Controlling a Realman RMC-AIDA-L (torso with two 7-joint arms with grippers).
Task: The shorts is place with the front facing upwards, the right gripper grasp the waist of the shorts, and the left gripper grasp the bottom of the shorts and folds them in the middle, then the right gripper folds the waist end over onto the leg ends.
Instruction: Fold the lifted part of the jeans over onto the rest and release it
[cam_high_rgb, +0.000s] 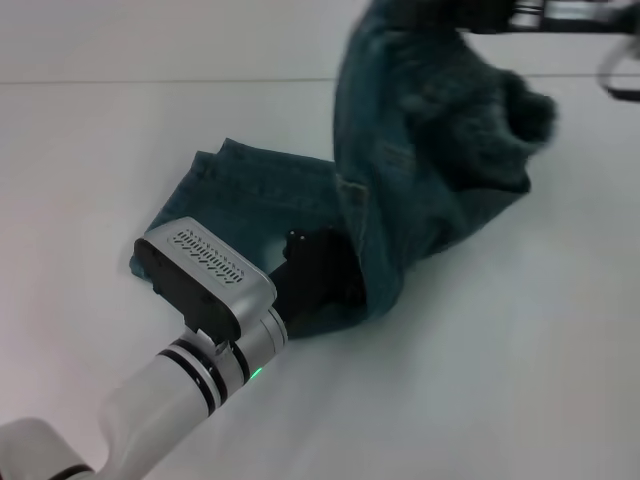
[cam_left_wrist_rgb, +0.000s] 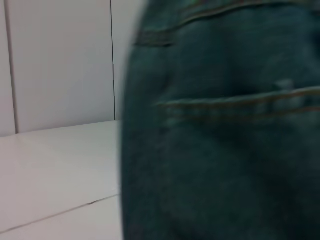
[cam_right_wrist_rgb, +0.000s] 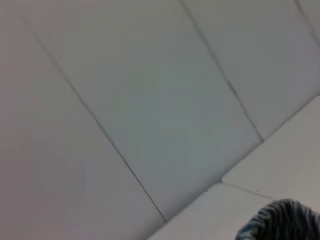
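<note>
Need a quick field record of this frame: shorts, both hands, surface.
shorts: blue-green denim shorts, one end lifted high, the rest draped down onto the table
waist: gathered band bunched up in the air at upper right
left hand: left hand low at the shorts' lower edge, on the table; whether it grips is unclear
right hand: right hand at the top edge, above the lifted end, mostly cut off
surface: white table
fold: not finished, fabric hanging

Head looks down — both wrists share shorts (cam_high_rgb: 420, 160)
</note>
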